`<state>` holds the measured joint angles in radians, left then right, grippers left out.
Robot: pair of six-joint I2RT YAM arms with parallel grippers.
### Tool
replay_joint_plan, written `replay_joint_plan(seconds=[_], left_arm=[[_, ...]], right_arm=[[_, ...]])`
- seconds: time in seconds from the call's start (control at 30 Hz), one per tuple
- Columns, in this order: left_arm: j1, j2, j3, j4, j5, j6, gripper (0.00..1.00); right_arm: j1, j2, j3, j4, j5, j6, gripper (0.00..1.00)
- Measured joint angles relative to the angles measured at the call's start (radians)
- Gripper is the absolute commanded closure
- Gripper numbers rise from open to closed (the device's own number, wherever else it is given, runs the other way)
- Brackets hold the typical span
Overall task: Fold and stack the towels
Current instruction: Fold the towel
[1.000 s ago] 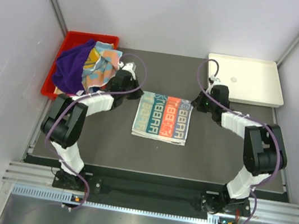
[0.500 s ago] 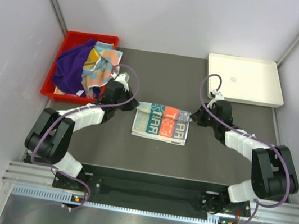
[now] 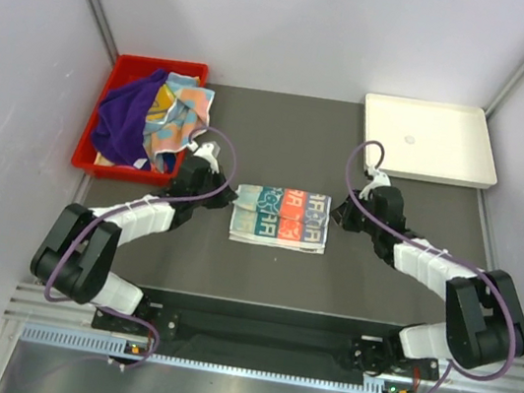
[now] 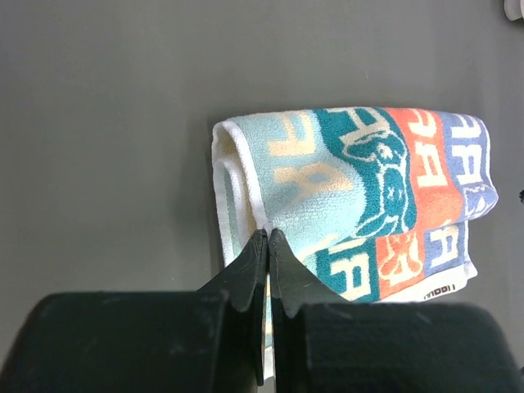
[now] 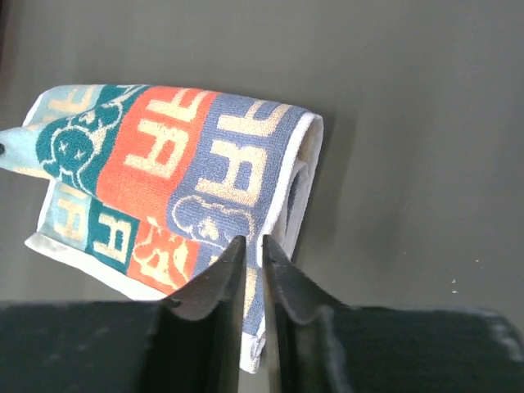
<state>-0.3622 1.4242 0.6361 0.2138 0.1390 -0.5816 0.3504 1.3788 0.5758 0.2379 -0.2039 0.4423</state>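
On the dark table, midway between the arms, lies the lettered towel, doubled over, with a lower layer's pale edge showing on the near side. The left gripper has its fingers pressed together on the upper layer's left end; the right gripper has let go of the right end, jaws slightly parted beside the cloth. Gripping both ends probably kept the top layer taut and square. More towels sit heaped in the red bin, far left; the white tray stands far right

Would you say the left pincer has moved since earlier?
Yes: holding the lettered towel, the left pincer has come down the view, away from the red bin.
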Motion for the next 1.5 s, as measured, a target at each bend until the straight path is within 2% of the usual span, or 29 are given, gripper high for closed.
replay_joint_plan(seconds=[0.2,0.4,0.47,0.57,0.67,0.7,0.83,0.97,1.07,1.17,1.37,1.5], left_arm=[[-0.001,0.0,-0.009,-0.004,0.003,0.0,1.0],[-0.001,0.005,-0.009,-0.004,0.008,0.0,1.0],[-0.001,0.01,-0.009,-0.008,0.014,0.0,0.99],[-0.001,0.011,-0.009,-0.009,0.024,0.001,0.87],[-0.001,0.011,-0.009,-0.018,0.03,0.002,0.73],[-0.001,0.011,-0.01,-0.023,0.03,0.002,0.68],[-0.002,-0.009,-0.018,-0.067,0.027,0.0,0.62],[-0.002,-0.037,-0.019,-0.113,0.019,-0.001,0.63],[-0.002,-0.04,-0.019,-0.143,0.017,-0.01,0.62],[-0.002,-0.04,-0.019,-0.162,0.021,-0.019,0.6],[-0.002,-0.045,-0.016,-0.167,0.025,-0.022,0.55],[-0.002,-0.039,0.037,-0.196,0.01,-0.023,0.52]], right_arm=[[0.01,0.0,0.0,-0.005,0.01,0.006,0.63],[0.029,0.025,0.0,-0.005,0.024,0.016,0.53],[0.037,0.041,0.0,-0.006,0.027,0.019,0.53],[0.05,0.066,0.0,-0.007,0.031,0.024,0.59],[0.057,0.079,0.0,-0.007,0.035,0.031,0.74],[0.058,0.079,0.0,-0.008,0.039,0.032,0.76],[0.06,0.079,0.0,-0.007,0.043,0.04,0.79],[0.06,0.079,0.0,-0.008,0.046,0.04,0.83],[0.06,0.079,0.0,-0.014,0.046,0.04,0.82],[0.06,0.079,-0.001,-0.017,0.046,0.041,0.74],[0.06,0.077,-0.007,-0.026,0.047,0.041,0.64],[0.06,0.054,-0.007,-0.045,0.054,0.041,0.59]])
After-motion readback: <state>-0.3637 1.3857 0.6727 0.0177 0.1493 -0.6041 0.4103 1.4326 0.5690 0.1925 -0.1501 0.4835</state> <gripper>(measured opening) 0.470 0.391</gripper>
